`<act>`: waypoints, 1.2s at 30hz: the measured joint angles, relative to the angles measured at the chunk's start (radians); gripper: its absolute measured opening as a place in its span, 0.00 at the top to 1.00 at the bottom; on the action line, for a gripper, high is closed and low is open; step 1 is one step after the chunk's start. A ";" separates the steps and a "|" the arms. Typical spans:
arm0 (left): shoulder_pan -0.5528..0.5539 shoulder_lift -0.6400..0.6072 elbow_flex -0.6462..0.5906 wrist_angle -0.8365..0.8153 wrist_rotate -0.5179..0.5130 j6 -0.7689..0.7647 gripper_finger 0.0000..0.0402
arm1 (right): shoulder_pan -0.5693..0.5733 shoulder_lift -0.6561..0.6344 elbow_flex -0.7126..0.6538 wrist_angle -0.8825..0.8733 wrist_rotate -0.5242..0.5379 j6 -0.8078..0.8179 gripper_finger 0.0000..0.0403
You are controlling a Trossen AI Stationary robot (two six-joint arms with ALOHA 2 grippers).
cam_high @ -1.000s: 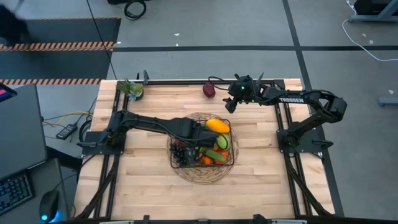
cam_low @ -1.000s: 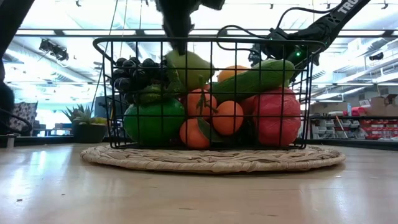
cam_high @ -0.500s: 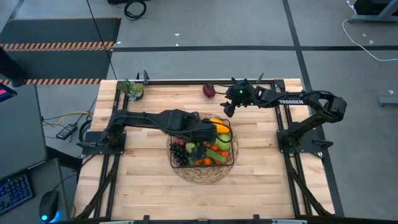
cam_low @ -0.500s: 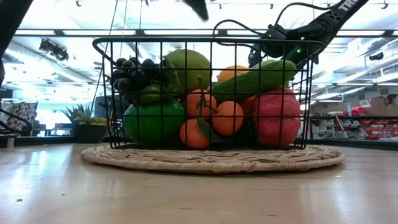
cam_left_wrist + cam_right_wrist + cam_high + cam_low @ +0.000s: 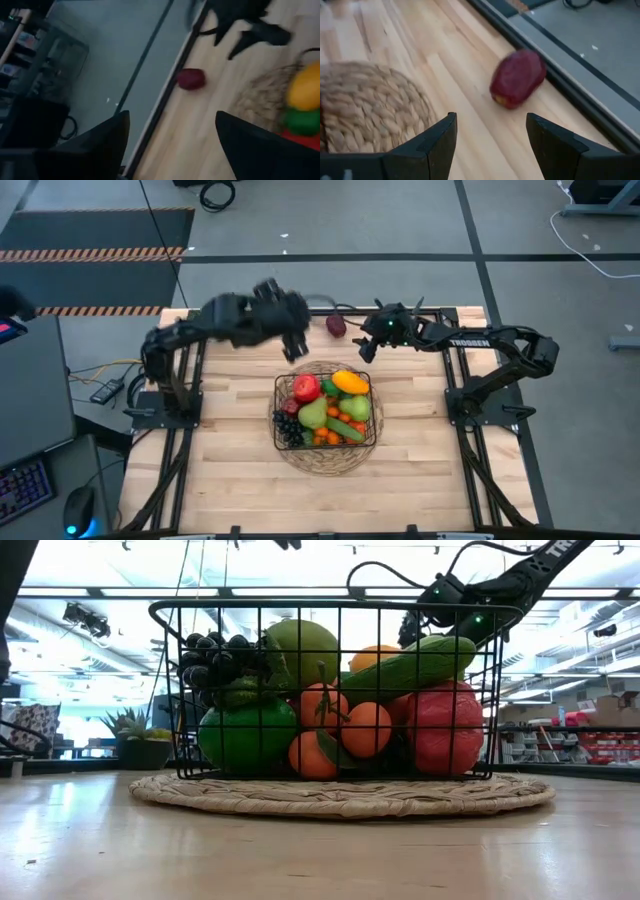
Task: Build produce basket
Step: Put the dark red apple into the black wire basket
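The black wire basket (image 5: pixel 374 408) stands on the round wicker mat (image 5: pixel 325 462) at mid-table. It holds a red apple (image 5: pixel 304 388), a yellow-orange mango (image 5: pixel 349 382), a green pear (image 5: pixel 314 415), dark grapes (image 5: pixel 289 427), a cucumber (image 5: pixel 410 665) and oranges (image 5: pixel 366 728). A purple plum (image 5: pixel 336 324) lies on the table near the far edge. My right gripper (image 5: pixel 365 350) is open just right of the plum, which lies ahead of its fingers (image 5: pixel 517 77). My left gripper (image 5: pixel 296 348) is open and empty, raised left of the plum (image 5: pixel 191 79).
A small potted plant (image 5: pixel 211 323) stands at the far left corner. A black rail (image 5: pixel 580 95) runs along the table's far edge just behind the plum. Bare wood lies on the near half of the table (image 5: pixel 250 480).
My left gripper has let go of the green pear, which now sits in the basket's left half. It has then risen out of the basket and drawn back toward the far left, uncovering the red apple and the mango. The basket has stayed in place.
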 joint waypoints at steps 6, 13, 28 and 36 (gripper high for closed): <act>0.184 -0.012 -0.002 0.171 0.298 0.134 0.29 | -0.023 0.005 0.000 0.041 -0.068 0.002 0.40; 0.310 -0.028 -0.232 0.567 0.553 0.235 0.31 | -0.038 0.005 0.000 -0.019 -0.063 -0.009 0.40; 0.455 -0.220 -0.939 1.137 0.780 0.215 0.39 | -0.116 0.005 0.000 -0.034 -0.158 -0.029 0.40; 0.467 -0.417 -1.309 1.579 0.886 0.140 0.40 | -0.118 0.006 0.000 -0.038 -0.141 -0.030 0.40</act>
